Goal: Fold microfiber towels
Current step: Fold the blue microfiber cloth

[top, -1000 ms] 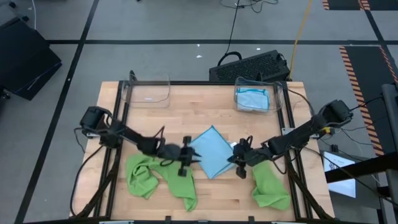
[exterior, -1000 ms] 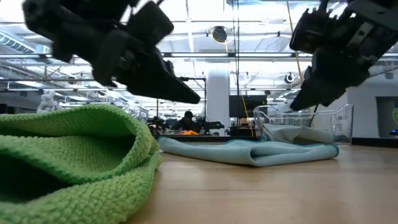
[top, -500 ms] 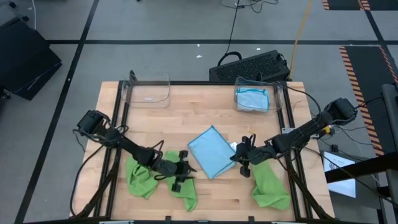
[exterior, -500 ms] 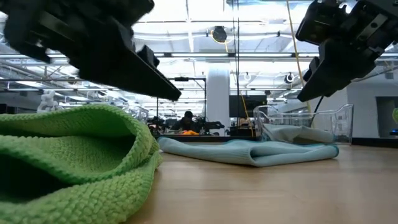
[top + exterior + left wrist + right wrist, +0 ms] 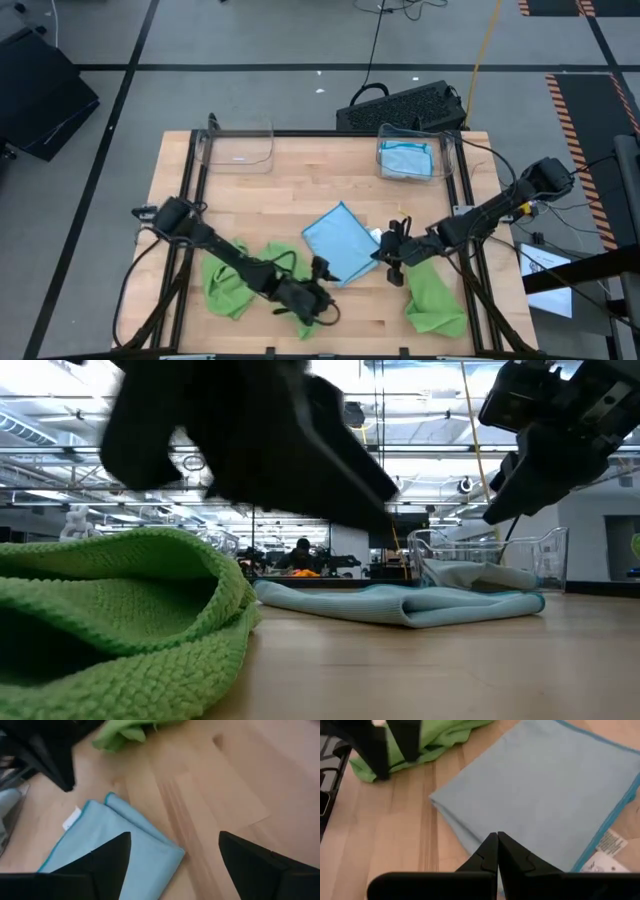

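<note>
A folded light blue towel [image 5: 340, 243] lies flat on the wooden table, also seen in the low view [image 5: 400, 603]. A crumpled green towel [image 5: 240, 282] lies at the front left and another green towel [image 5: 436, 300] at the front right. My left gripper [image 5: 322, 285] hangs open by the blue towel's near corner [image 5: 170, 851], above the table; between its fingers [image 5: 107, 857] show that corner and bare wood. My right gripper [image 5: 497, 851] is shut and hovers over the blue towel's right edge [image 5: 470, 837], well above the table [image 5: 520, 490].
Two clear bins stand at the table's far edge: one at the left [image 5: 240, 148], and one at the right [image 5: 408, 158] with blue towels in it. Bare wood lies between the bins and the blue towel, and along the near edge between the green towels.
My left gripper has left the blue towel's left edge, gone toward the table's near edge over the green towel, then swung right to the blue towel's near corner, rolling as it went, and it has opened wide. The blue towel has stayed flat.
</note>
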